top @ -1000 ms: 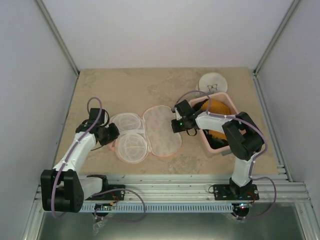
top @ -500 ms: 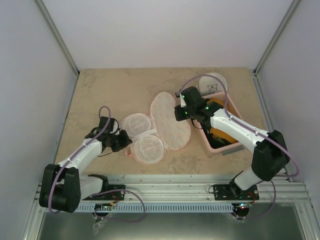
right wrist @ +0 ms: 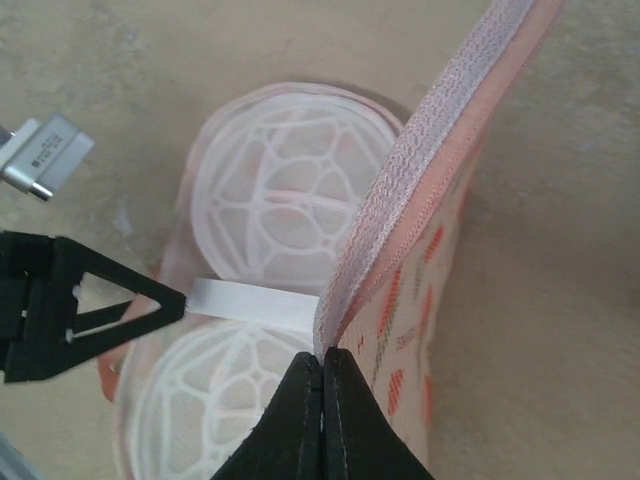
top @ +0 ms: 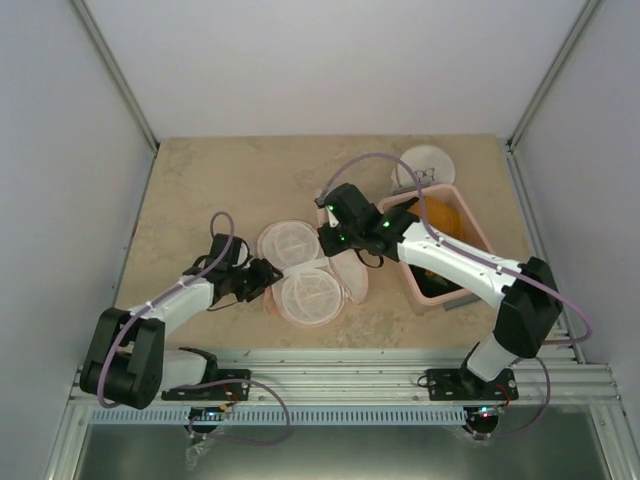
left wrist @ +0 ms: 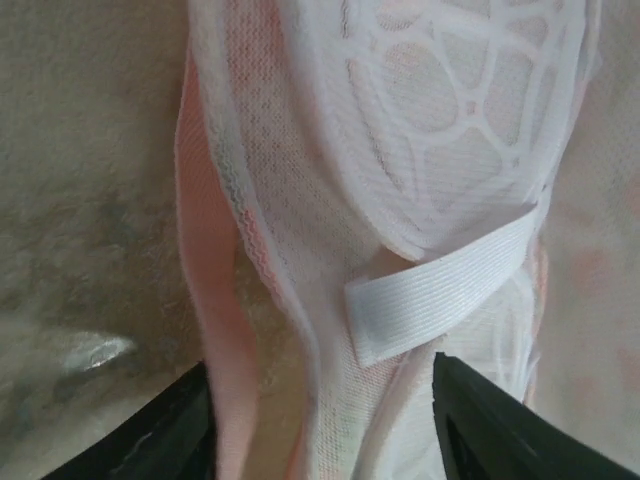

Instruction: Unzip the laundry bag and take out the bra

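The laundry bag [top: 305, 296] lies unzipped at mid-table, its white mesh domes [right wrist: 280, 200] facing up. My right gripper [top: 328, 240] is shut on the pink rim of the printed flap [right wrist: 420, 300] and holds that flap raised over the domes; its closed tips [right wrist: 322, 372] pinch the rim edge. My left gripper [top: 264, 275] sits at the bag's left edge, open. Pink rim and mesh lie loose between its black fingers [left wrist: 170, 432], and a white elastic strap [left wrist: 440, 295] lies just ahead. The orange-yellow bra [top: 440, 213] rests in the pink bin [top: 408, 278] at the right.
A white round container [top: 425, 165] stands behind the pink bin. A dark garment shares the bin with the bra. Grey walls close the table on three sides, and the arms' mounting rail runs along the near edge.
The right gripper has lifted the printed flap and swung it left over the mesh domes. The bag has shifted right. The left gripper has followed and opened, letting go of the bag's edge.
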Controlling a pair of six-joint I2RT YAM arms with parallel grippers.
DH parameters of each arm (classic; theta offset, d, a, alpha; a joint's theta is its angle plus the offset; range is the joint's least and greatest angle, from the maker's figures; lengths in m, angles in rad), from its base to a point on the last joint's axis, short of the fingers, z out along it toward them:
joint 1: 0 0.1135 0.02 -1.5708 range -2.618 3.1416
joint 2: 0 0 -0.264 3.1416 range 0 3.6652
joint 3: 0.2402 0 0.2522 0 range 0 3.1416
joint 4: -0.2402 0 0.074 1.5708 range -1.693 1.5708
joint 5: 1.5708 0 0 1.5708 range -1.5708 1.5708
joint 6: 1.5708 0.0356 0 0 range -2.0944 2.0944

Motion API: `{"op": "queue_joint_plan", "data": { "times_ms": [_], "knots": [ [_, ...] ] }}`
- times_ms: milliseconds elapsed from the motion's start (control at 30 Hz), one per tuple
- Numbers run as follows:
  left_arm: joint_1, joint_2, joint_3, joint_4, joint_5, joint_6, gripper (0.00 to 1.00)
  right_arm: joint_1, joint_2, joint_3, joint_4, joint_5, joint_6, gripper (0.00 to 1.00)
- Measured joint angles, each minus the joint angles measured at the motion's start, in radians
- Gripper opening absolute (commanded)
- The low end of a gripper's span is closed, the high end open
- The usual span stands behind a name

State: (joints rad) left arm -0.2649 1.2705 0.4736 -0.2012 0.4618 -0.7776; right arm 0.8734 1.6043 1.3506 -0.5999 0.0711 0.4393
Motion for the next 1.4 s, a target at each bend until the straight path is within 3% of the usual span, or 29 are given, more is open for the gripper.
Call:
{"op": "queue_joint_plan", "data": {
  "times_ms": [67, 167, 200, 567, 767, 1033, 1100, 1200, 1233, 1267, 1300, 1400],
  "knots": [
    [0.0, -0.024, -0.006, -0.003, -0.009, -0.008, 0.74, 0.014, 0.028, 0.024, 0.01, -0.014, 0.008, 0.01],
    [0.006, -0.047, -0.01, 0.004, -0.015, -0.017, 0.98, 0.029, 0.06, 0.03, 0.071, -0.052, 0.03, 0.01],
    [0.014, -0.051, -0.014, 0.008, -0.014, -0.02, 0.99, 0.035, 0.071, 0.026, 0.107, -0.076, 0.045, 0.01],
    [0.178, -0.121, -0.017, 0.027, -0.007, -0.058, 0.99, 0.09, 0.234, -0.023, 0.406, -0.232, 0.179, 0.01],
    [0.251, -0.153, -0.013, 0.029, -0.01, -0.088, 0.99, 0.102, 0.321, -0.022, 0.481, -0.293, 0.216, 0.01],
    [0.257, -0.159, -0.007, 0.045, -0.006, -0.116, 0.99, 0.124, 0.44, -0.007, 0.502, -0.33, 0.22, 0.01],
    [0.257, -0.161, -0.007, 0.046, -0.007, -0.117, 0.99, 0.125, 0.454, -0.007, 0.502, -0.335, 0.22, 0.11],
    [0.257, -0.161, -0.007, 0.05, -0.007, -0.117, 0.99, 0.125, 0.458, -0.006, 0.499, -0.339, 0.224, 0.4],
    [0.257, -0.162, -0.007, 0.051, -0.007, -0.117, 0.99, 0.125, 0.458, 0.002, 0.491, -0.343, 0.214, 0.59],
    [0.257, -0.162, -0.007, 0.052, -0.007, -0.117, 0.99, 0.126, 0.458, 0.016, 0.48, -0.345, 0.201, 0.9],
    [0.257, -0.162, -0.007, 0.052, -0.007, -0.117, 0.99, 0.127, 0.458, 0.034, 0.464, -0.348, 0.196, 0.97],
    [0.257, -0.162, -0.007, 0.052, -0.007, -0.116, 0.99, 0.133, 0.455, 0.098, 0.415, -0.35, 0.159, 0.98]
  ]
}}
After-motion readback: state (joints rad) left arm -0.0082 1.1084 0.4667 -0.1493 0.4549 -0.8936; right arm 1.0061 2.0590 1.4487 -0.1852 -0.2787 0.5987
